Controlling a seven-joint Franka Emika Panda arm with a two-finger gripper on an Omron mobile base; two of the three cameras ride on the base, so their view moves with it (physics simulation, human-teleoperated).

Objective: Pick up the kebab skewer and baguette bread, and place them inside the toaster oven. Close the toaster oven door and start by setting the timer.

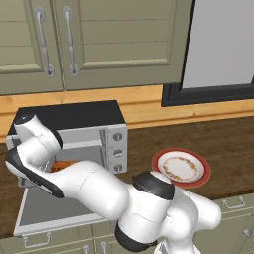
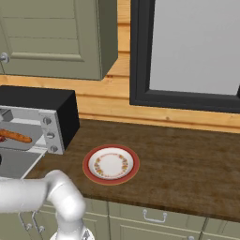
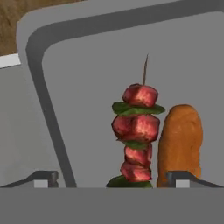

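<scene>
While your fingers (image 3: 112,178) stand wide apart and hold nothing, the kebab skewer (image 3: 135,135) lies just beside the baguette bread (image 3: 180,140) on the grey floor inside the toaster oven (image 1: 94,134). You can see the toaster oven door (image 1: 47,211) folded down flat, and a red-rimmed plate (image 2: 111,164) sits to the right on the tabletop (image 2: 187,159).

No readable text, labels, numbers — toaster oven (image 1: 94,134) knobs unmarked.

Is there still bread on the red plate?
No, the red-rimmed plate is bare, and the baguette lies inside the toaster oven.
</scene>
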